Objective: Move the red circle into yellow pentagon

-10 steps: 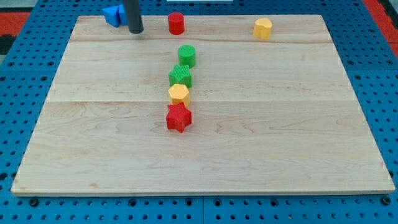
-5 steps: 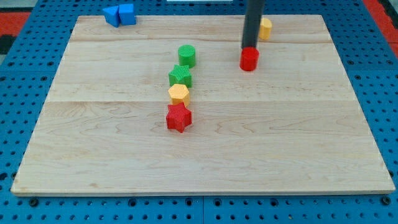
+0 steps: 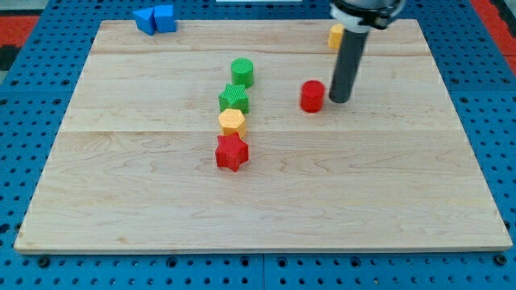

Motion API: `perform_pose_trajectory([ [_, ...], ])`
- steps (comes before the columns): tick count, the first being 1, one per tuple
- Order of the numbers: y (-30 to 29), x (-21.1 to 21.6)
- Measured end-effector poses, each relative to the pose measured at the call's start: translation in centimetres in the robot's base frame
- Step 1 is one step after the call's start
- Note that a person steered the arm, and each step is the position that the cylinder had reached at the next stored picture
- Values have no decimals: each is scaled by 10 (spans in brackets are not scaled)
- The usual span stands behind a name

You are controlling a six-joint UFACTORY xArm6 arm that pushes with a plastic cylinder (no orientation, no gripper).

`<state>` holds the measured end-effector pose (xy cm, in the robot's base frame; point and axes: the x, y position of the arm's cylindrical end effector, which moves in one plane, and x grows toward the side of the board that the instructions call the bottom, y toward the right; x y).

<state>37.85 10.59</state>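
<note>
The red circle stands on the wooden board, right of centre in the upper half. My tip rests just to the right of it, close by or touching. The yellow heart sits near the view's top edge of the board, partly hidden behind my rod. The yellow pentagon lies left of and slightly below the red circle, well apart from it.
A column left of the red circle holds a green circle, a green star-like block, the yellow pentagon and a red star. Two blue blocks sit at the board's top left corner.
The red circle has gone from the board's top edge down and right, then slightly down-left. My tip went from the top left, across to above the circle, and now to its right side.
</note>
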Motion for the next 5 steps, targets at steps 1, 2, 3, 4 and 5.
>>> perform_pose_trajectory([
  [1, -1, -24],
  [2, -56, 3],
  [3, -80, 63],
  [4, -75, 60],
  [5, -79, 32],
])
